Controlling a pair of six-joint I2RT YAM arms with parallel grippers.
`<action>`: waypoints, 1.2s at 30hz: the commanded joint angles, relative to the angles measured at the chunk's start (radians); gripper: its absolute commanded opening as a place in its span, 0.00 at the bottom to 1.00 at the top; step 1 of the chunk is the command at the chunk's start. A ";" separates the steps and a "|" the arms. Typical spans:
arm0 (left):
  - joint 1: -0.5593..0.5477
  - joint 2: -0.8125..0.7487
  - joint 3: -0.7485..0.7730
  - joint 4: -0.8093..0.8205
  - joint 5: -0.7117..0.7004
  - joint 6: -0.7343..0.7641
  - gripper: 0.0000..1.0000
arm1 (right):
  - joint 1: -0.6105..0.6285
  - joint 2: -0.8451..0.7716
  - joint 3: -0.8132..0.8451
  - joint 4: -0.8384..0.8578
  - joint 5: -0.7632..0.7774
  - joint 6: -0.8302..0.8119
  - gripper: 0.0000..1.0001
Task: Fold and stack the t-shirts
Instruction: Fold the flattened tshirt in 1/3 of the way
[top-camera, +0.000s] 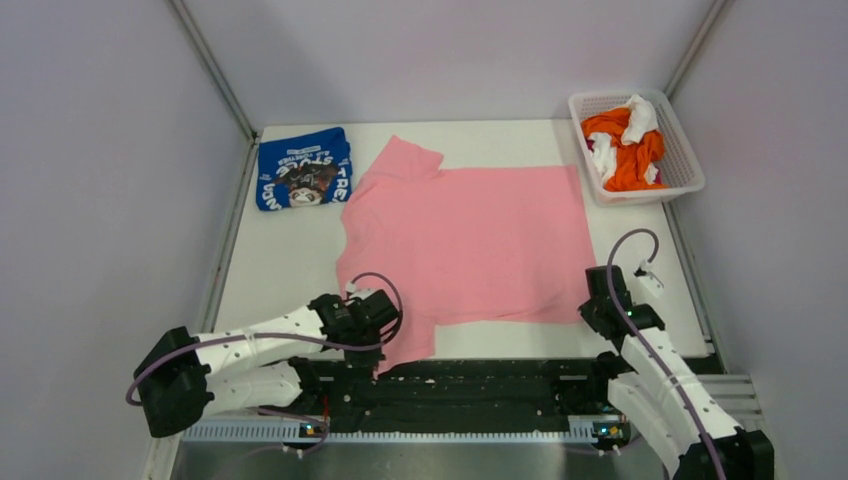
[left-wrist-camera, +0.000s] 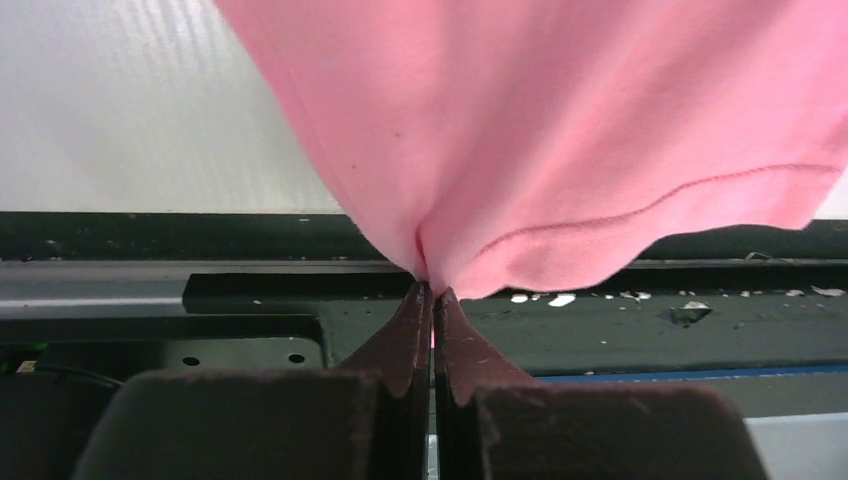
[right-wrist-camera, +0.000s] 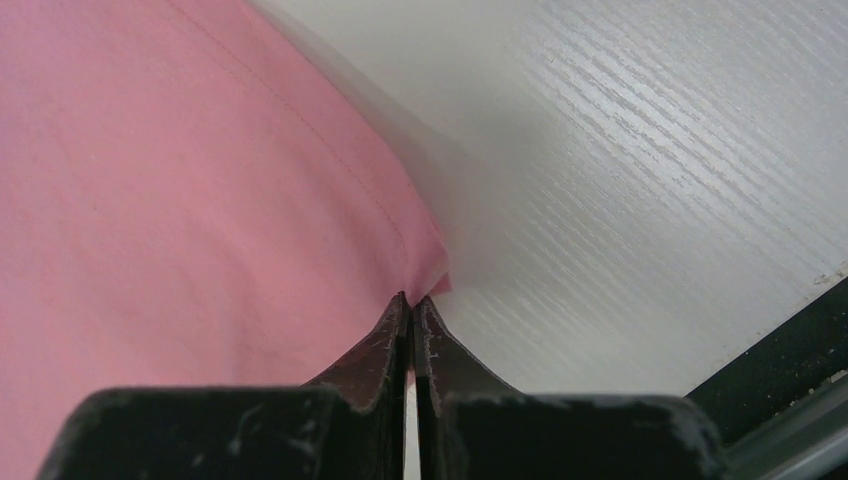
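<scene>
Shirts sit on the white table (top-camera: 280, 270): the pink shirt (top-camera: 470, 240) is spread flat across the middle, collar end to the left and hem to the right, while the blue shirt (top-camera: 303, 168) lies folded at the far left corner, lettering and dark graphic facing up, just beside the pink shirt's far sleeve. The left gripper (left-wrist-camera: 432, 292) is pinched tight on the pink shirt at its near sleeve, close to a stitched hem, and the cloth fans upward from the fingertips over the table's near edge. The right gripper (right-wrist-camera: 410, 298) is clamped on the pink shirt's near right corner, right at the hem seam, low over the table. At the far right corner a white basket (top-camera: 690, 160) holds crumpled orange and white cloth (top-camera: 628, 150), well apart from both grippers.
</scene>
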 joint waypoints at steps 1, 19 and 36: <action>-0.003 -0.004 0.030 0.100 0.011 0.034 0.00 | 0.021 0.031 0.041 0.026 -0.010 -0.005 0.00; 0.429 0.116 0.340 0.268 0.129 0.356 0.00 | 0.022 0.321 0.338 0.117 -0.018 -0.128 0.00; 0.693 0.438 0.734 0.214 0.171 0.522 0.00 | -0.028 0.649 0.632 0.207 -0.023 -0.251 0.00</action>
